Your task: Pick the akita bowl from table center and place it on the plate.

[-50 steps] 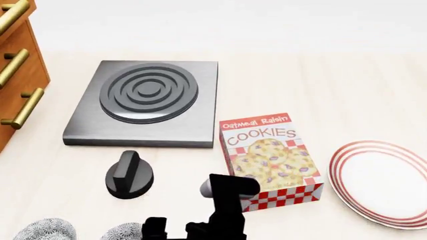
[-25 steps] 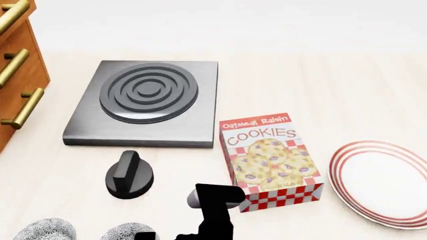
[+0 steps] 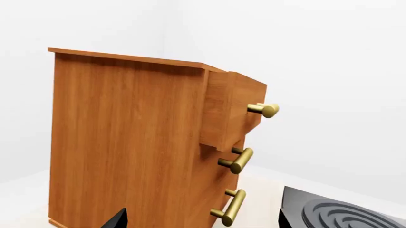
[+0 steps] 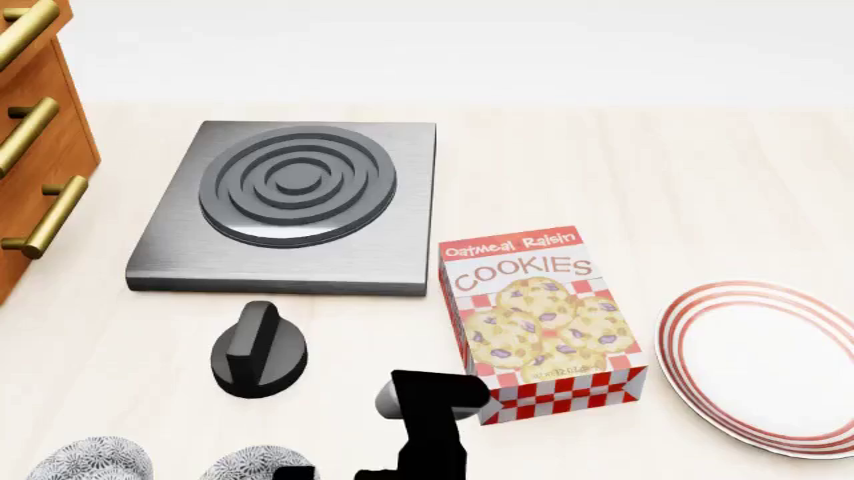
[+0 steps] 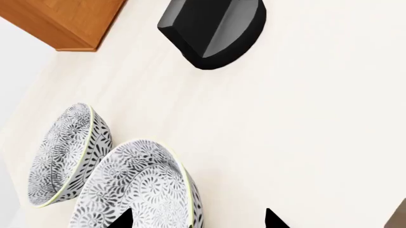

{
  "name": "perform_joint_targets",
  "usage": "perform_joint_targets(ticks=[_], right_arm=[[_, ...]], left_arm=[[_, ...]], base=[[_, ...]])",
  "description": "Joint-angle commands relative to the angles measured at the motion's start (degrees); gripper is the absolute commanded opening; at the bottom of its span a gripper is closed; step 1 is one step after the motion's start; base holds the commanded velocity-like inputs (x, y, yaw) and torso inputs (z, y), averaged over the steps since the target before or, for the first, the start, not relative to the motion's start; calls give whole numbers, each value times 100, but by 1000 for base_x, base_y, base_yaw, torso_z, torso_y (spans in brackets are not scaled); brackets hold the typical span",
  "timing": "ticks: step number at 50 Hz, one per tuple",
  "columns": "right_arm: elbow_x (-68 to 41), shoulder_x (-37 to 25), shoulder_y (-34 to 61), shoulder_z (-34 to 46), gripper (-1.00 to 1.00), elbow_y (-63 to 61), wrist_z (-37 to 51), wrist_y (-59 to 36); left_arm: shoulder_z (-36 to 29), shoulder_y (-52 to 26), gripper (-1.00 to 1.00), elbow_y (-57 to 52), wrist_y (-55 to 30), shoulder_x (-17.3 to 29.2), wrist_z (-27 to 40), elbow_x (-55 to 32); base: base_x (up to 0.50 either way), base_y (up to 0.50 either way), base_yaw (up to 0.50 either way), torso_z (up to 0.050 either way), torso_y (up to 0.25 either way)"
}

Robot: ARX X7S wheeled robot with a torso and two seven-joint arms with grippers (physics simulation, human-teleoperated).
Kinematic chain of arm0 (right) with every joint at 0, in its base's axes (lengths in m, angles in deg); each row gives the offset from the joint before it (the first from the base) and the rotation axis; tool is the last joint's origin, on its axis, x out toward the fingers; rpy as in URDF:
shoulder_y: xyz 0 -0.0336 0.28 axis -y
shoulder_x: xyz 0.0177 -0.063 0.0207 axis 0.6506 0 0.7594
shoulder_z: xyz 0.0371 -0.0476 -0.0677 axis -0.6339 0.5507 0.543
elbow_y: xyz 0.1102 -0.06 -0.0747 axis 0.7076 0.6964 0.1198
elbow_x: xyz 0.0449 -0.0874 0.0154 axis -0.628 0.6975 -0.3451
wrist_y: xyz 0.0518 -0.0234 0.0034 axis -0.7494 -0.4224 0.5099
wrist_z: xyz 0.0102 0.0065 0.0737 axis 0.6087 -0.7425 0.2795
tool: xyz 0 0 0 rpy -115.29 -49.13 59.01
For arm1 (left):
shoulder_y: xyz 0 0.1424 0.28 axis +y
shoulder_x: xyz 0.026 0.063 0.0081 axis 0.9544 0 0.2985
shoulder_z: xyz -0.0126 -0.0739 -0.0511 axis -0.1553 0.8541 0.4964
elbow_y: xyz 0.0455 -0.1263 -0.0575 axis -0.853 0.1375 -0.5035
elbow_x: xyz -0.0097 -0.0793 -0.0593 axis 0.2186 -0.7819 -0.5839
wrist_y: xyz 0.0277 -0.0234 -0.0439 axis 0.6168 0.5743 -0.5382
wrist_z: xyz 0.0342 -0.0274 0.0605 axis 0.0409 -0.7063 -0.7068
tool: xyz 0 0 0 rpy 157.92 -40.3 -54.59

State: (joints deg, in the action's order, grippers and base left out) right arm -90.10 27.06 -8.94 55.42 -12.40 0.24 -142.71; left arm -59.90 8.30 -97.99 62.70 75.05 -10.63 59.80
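Two speckled grey-and-white bowls sit side by side at the table's near left edge. The akita bowl [image 5: 136, 190] [image 4: 254, 464] is the one nearer the table centre. Its twin [image 5: 63, 154] [image 4: 91, 460] stands beside it. My right gripper [image 5: 198, 221] is open, and the akita bowl's rim lies between its two fingertips, which are spread wide. One fingertip [image 5: 120, 221] is over the bowl's inside. Only my right arm [image 4: 427, 435] shows in the head view. The red-ringed white plate [image 4: 677, 345] lies at the far right. My left gripper [image 3: 201, 222] is open and faces the cabinet.
A cookie box [image 4: 541, 315] stands between the bowls and the plate. A black knob [image 4: 258, 350] [image 5: 212, 31] sits just beyond the bowls. A grey stove plate [image 4: 296, 200] lies behind it. A wooden drawer cabinet [image 4: 34, 130] [image 3: 127, 142] stands at the left edge.
My right arm has dropped lower and shifted left toward the bowls since a second ago. It has hardly moved in the last half second. Nothing else has moved.
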Motion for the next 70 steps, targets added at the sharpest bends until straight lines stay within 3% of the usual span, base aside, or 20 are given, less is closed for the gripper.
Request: perform_joint_targets(ticks=[1,26,58,59,70], right_arm=[[16,31,133,152,100,283,-143,99],[8,122,314,623,100,748,-431,250],[-217,39,300,1052,100,459,-492,176],[-216,37,298,1065,-100,459,-499,187],[-295,2,279,1024,-100,416,-401,297]], left_arm=[[-28,21,100,-24,1,8,6,-29],[-2,71,100,-38,36,44,31,-110],[11,65,100,-45,37,87,90,-205],[9,67,100,-42,44,87,89,-204],[16,90,100,-85,36,108,106,-244]], base=[[0,0,0,0,0],[0,0,0,0,0],[0,0,0,0,0],[0,0,0,-10,0],[0,0,0,0,0]])
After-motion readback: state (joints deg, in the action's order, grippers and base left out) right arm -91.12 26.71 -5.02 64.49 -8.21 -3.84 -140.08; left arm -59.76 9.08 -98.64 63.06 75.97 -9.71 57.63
